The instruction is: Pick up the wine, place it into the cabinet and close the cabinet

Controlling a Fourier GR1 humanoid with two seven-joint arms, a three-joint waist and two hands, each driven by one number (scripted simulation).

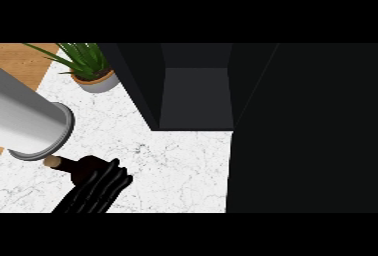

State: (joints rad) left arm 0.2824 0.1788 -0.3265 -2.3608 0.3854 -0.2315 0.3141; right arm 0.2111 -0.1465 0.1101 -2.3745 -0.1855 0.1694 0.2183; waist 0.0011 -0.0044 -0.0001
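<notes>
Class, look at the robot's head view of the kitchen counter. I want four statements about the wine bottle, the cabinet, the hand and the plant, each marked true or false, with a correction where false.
1. The cabinet is open, so its dark interior shows. True.
2. The wine bottle stands inside the cabinet. False: it is over the white counter, in front of the cabinet and to its left.
3. The left hand has its fingers stretched out over the wine bottle, and the corked neck sticks out past them. True.
4. The potted plant stands at the view's lower right. False: it is at the upper left, beside the cabinet.
</notes>
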